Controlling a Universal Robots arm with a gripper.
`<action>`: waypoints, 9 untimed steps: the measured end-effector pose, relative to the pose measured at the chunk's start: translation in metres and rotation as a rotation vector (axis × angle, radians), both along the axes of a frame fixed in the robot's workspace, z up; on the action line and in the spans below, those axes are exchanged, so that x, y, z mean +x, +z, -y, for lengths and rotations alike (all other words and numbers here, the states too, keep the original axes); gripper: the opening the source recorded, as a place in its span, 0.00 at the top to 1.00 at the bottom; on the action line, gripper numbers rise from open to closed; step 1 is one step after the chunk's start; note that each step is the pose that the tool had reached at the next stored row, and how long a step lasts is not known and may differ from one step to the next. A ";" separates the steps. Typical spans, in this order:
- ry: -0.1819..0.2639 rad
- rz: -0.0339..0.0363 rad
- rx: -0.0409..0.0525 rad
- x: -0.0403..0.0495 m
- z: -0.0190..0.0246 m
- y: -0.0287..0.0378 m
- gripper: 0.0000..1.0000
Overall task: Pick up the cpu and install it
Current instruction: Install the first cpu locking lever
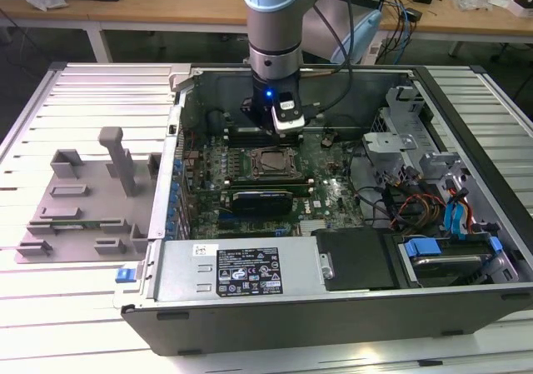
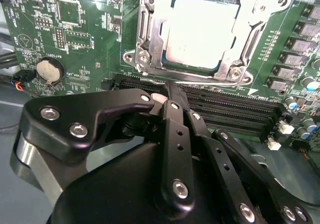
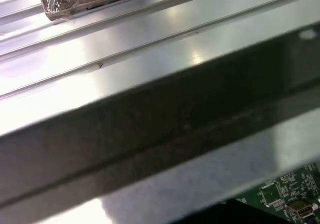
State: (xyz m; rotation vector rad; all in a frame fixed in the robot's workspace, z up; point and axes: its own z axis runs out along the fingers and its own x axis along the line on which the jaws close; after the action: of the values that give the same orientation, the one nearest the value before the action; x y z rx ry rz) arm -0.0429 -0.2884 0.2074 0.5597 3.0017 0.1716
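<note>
High exterior view; close wrist views.

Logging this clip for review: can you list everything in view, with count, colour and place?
Pale silvery square cpu: one, seated in the socket on the motherboard.
Metal socket frame: one, silver, around the cpu.
Green motherboard: one, inside the case.
Round silver coin battery: one, on the motherboard.
Black memory slots: several, beside the socket.
Open dark grey computer case: one, on the slatted metal table.
Grey plastic fixture: one, on the table at the exterior view's left of the case.
Blue-tabbed drive: one, at the case's corner on the exterior view's right.
Black gripper: one, above the motherboard near the socket.
</note>
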 end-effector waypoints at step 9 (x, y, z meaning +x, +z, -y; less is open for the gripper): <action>0.000 0.0170 -0.0037 -0.0019 0.0000 -0.0047 0.89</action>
State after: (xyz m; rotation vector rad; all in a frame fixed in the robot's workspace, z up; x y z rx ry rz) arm -0.0448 -0.2884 0.2027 0.5550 2.9850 0.1698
